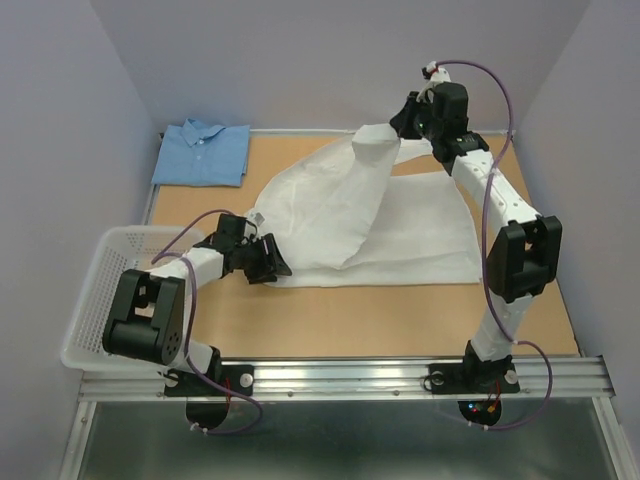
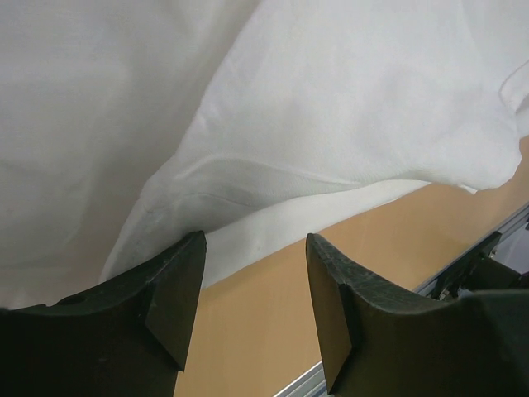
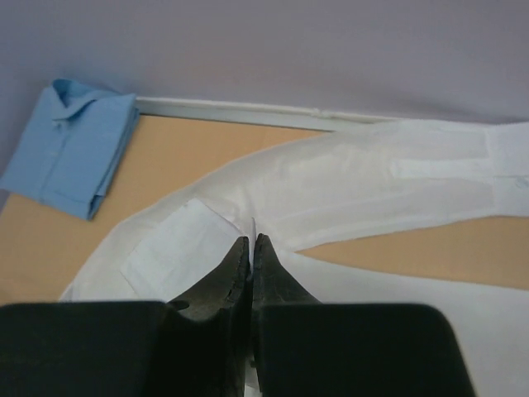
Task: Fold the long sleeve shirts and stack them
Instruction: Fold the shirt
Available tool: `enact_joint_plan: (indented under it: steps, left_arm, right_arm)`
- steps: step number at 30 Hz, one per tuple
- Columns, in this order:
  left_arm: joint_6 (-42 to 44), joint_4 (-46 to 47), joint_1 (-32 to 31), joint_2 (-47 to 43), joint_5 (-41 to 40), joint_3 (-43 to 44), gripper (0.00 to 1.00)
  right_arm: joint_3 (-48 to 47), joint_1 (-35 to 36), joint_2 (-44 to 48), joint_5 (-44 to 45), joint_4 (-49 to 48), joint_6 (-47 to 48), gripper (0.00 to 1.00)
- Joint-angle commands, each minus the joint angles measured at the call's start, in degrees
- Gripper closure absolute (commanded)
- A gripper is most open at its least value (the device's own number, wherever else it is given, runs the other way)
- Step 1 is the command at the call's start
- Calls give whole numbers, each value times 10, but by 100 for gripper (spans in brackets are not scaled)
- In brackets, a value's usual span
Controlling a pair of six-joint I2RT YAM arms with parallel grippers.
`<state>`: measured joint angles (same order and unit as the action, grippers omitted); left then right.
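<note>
The white long sleeve shirt lies spread across the middle of the table, one sleeve lifted toward the back. My right gripper is at the far side, shut on a thin edge of that raised sleeve; the white shirt stretches out below it. The light blue shirt lies folded at the back left corner and shows as a blue shirt in the right wrist view. My left gripper stands open at the white shirt's near left hem, with white cloth and bare table between its fingers.
A white plastic mesh basket sits at the table's left edge beside the left arm. A metal rail runs along the near edge. Purple walls close in the back and both sides.
</note>
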<state>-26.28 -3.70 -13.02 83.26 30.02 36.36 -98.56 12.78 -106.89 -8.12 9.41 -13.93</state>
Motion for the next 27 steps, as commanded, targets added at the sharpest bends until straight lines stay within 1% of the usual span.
enact_joint_plan:
  steps: [1, 2, 3, 6, 8, 10, 11, 12, 13, 15, 17, 18, 20, 22, 23, 24, 27]
  left_arm:
    - [9, -56, 3, -33, -11, 11, 36]
    - [6, -59, 3, -49, -11, 19, 36]
    - [2, -60, 3, -57, -14, 34, 35]
    - [-14, -63, 3, -87, -33, 67, 33]
    - [-21, -65, 3, -99, -54, 91, 31]
    - [-24, -67, 3, -101, -72, 104, 31]
    - [-25, -67, 3, -98, -80, 108, 30]
    - [-30, -68, 3, -96, -83, 116, 26]
    - [-31, -68, 3, -94, -85, 118, 25]
    - [-32, -66, 3, -84, -86, 122, 24]
    - [-31, -64, 3, -76, -88, 122, 24]
    - [-32, -62, 3, -70, -87, 120, 24]
    - [-32, -59, 3, -65, -88, 118, 24]
    - [-32, -54, 3, -64, -94, 115, 24]
    - [-32, -52, 3, -64, -95, 113, 24]
    - [-32, -51, 3, -63, -96, 112, 24]
    - [-34, -42, 3, -61, -98, 104, 25]
  right_arm:
    - [-77, 2, -21, -140, -36, -30, 99]
    - [-86, 1, -25, -166, -35, -35, 99]
    - [-92, 2, -31, -219, -36, -35, 99]
    - [-103, 5, -31, -310, -37, -19, 99]
    - [-85, 6, -15, -345, -37, -11, 99]
    - [-60, 7, 17, -356, -34, 3, 99]
    - [-24, 7, 29, -360, -33, 27, 100]
    - [-5, 8, 45, -364, -28, 41, 100]
    - [20, 8, 61, -365, -21, 53, 100]
    - [95, 9, 112, -364, -16, 92, 99]
    - [144, 13, 145, -349, -1, 117, 99]
    - [197, 15, 175, -328, 3, 134, 99]
    - [250, 23, 218, -301, 17, 170, 98]
    - [313, 41, 245, -235, 50, 201, 97]
    - [332, 68, 255, -205, 60, 215, 97]
    - [349, 84, 275, -143, 72, 238, 97]
    - [419, 128, 302, -82, 83, 233, 96]
